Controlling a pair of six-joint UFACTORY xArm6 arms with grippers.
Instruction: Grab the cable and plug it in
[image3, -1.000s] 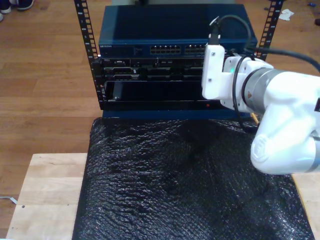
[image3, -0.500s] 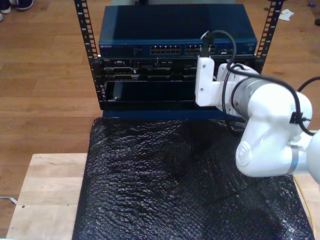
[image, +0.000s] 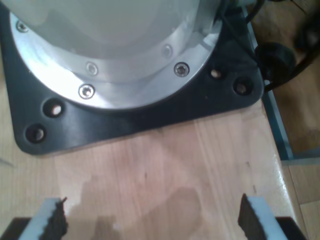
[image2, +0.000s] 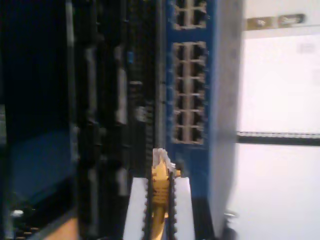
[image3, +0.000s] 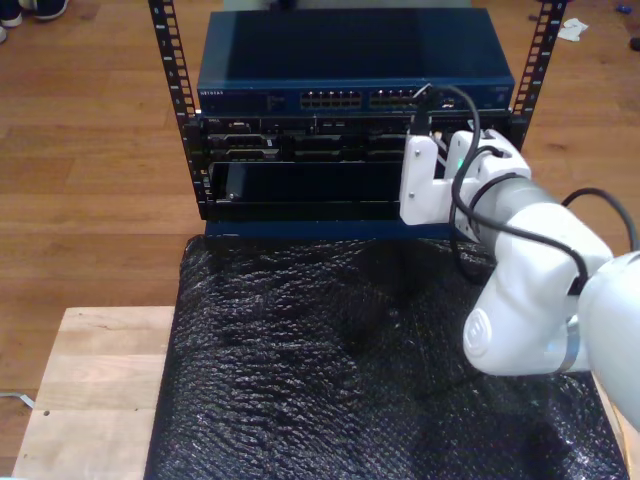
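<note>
Jaws of my second gripper (image2: 159, 200) were pinching the cable (image2: 160, 187), that yellow-orange network lead, with its clear plug (image2: 161, 159) poking out just past the tips. The plug sat right up near the blue switch (image2: 192, 100), just short of the nearest block of ports (image2: 189, 86), not in any of them yet as far as I could tell.

What I'd worry about from there: the plug looked lined up with the edge of the faceplate rather than with a socket, so pushing straight on could jam it against the blue metal or the rack gear beside it. The plug also stuck out a fair bit from the pads, so a bump could twist it in the grip or bend the latch tab. I couldn't tell which way the tab faced; too blurry.

In the exterior view, the arm (image3: 530, 270) reached over the black bubble-wrap sheet (image3: 330, 370) toward the switch, on that view's right.

My first gripper (image: 150, 220) was spread wide, holding nothing, over the wooden worktop (image: 175, 170) by a black base plate (image: 150, 117).

Writing: there was white lettering on the switch front at the exterior view's left, too small to read. A gold label in the second wrist view was blurred too.
</note>
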